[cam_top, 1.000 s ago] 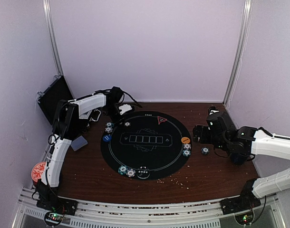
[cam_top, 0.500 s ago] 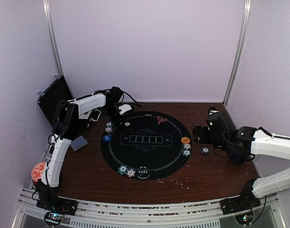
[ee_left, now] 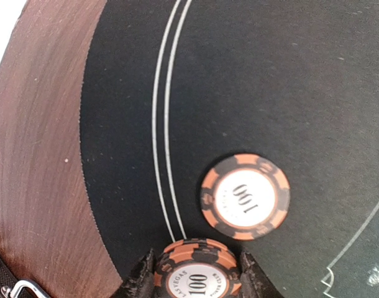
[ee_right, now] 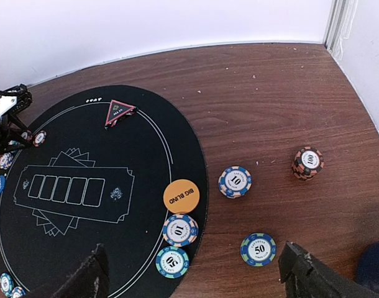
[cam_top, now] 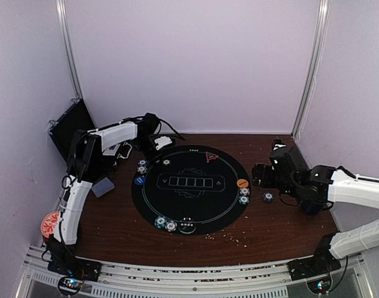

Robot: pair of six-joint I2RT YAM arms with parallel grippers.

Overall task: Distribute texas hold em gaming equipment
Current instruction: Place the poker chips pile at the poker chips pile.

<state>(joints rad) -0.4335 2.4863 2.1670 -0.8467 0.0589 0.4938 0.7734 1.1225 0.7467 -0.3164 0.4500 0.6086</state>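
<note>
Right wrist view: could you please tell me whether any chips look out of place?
Yes. Three sit off the black mat, on the bare wooden table to its right: a blue 10 chip, a teal 50 chip and a short red-and-black 100 stack. The other chips in view lie on the mat.

My left gripper [ee_left: 197,276] is closed around a short stack of 100 chips at the far left, while my right gripper [ee_right: 196,279] hangs spread wide.
</note>
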